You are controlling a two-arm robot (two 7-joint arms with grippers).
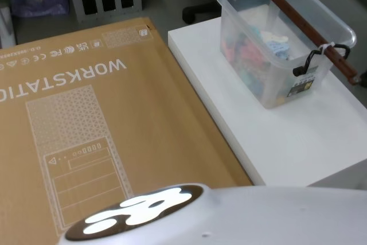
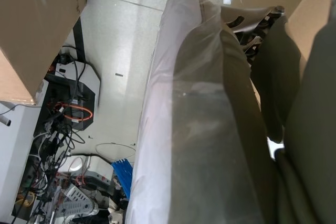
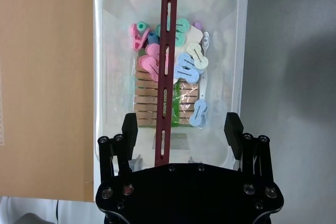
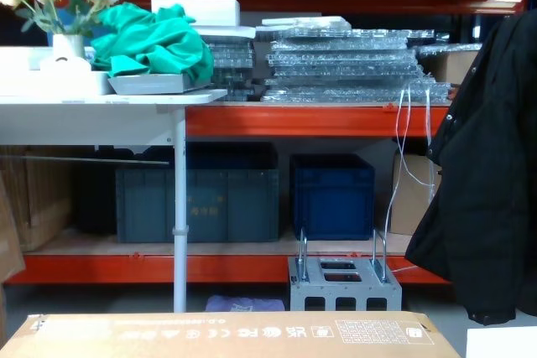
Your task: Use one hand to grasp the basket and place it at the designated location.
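The cardboard box (image 1: 103, 130) printed "WORKSTATION" lay nearest, in front of the robot's body. Just beside it, to the right, stood the white table (image 1: 298, 142). The basket (image 1: 232, 32) sat on the table's far part, upright. A dark red bar (image 1: 298, 21) ran lengthwise over its rim, tied at each end to a black wire loop. Inside lay a heap of pastel plastic pegs (image 3: 184, 66) in pink, blue, green and cream, on top of a row of wooden pegs (image 3: 147, 93).

The right gripper (image 3: 181, 129) hung over the near end of the basket. Its fingers (image 3: 129, 129) were spread wide with nothing between them but the bar passing below. Whether they touched the bar or the rim could not be told.

The bar hid part of the pegs, and the basket's near end lay under the gripper body.

Farther off, a grey metal block (image 4: 344, 287) with two loop handles stood on the floor. Behind it, dark blue crates (image 4: 331, 194) sat on the lowest shelf.
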